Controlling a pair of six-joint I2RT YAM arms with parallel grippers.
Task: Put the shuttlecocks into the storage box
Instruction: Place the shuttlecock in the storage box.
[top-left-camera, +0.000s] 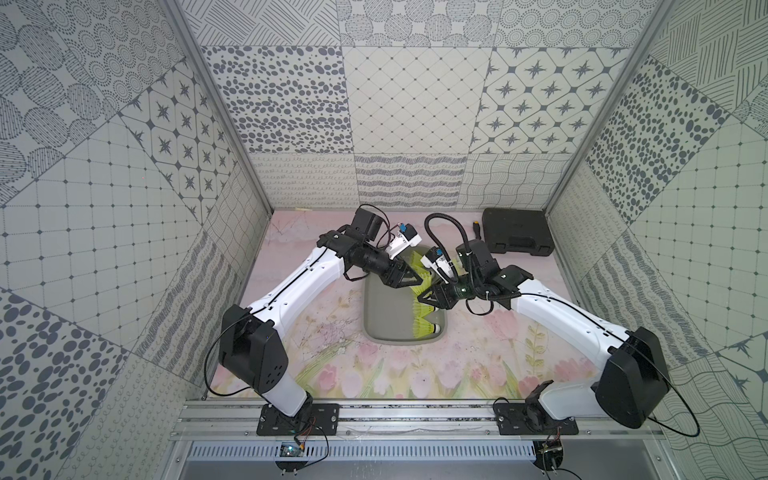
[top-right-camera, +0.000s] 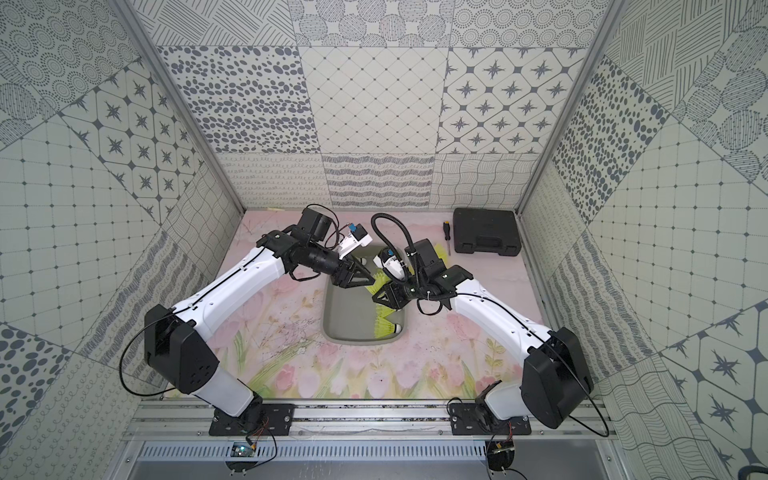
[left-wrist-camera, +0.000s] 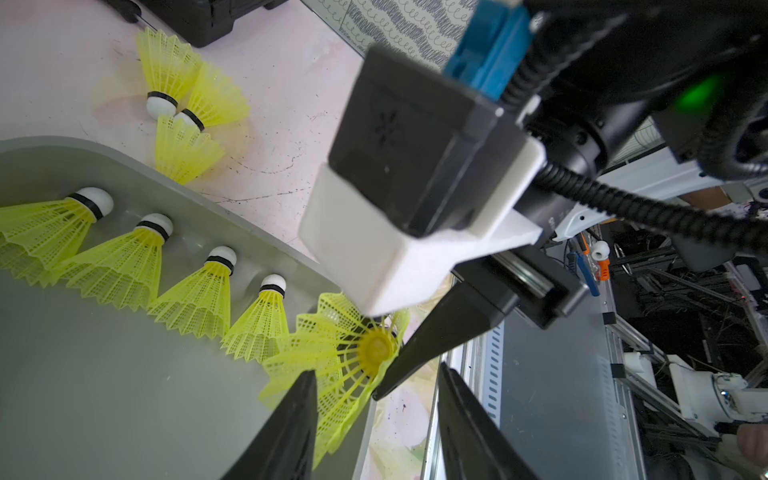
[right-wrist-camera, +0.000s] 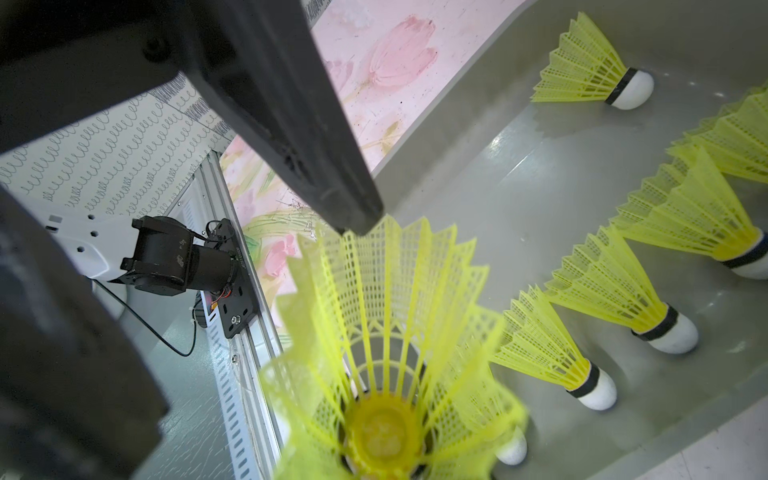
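The grey storage box (top-left-camera: 386, 311) (left-wrist-camera: 104, 395) lies mid-table, and both grippers hang over its far right side. Several yellow-green shuttlecocks (left-wrist-camera: 120, 266) (right-wrist-camera: 615, 282) lie in a row along its right wall, white tips against the wall. My right gripper (top-left-camera: 419, 297) is shut on the base of one more shuttlecock (right-wrist-camera: 386, 332) (left-wrist-camera: 357, 349), its skirt pointing back at the right wrist camera and hiding the jaws. My left gripper (top-left-camera: 417, 277) (left-wrist-camera: 376, 374) is open right beside it, with one fingertip (right-wrist-camera: 357, 216) against the skirt's rim. Three shuttlecocks (left-wrist-camera: 183, 124) (top-right-camera: 439, 252) lie on the mat to the right of the box.
A black ribbed hard case (top-left-camera: 517, 230) sits shut at the back right corner, with a screwdriver (top-right-camera: 448, 237) on the mat to its left. The two forearms meet over the box. Patterned walls close in the mat on three sides.
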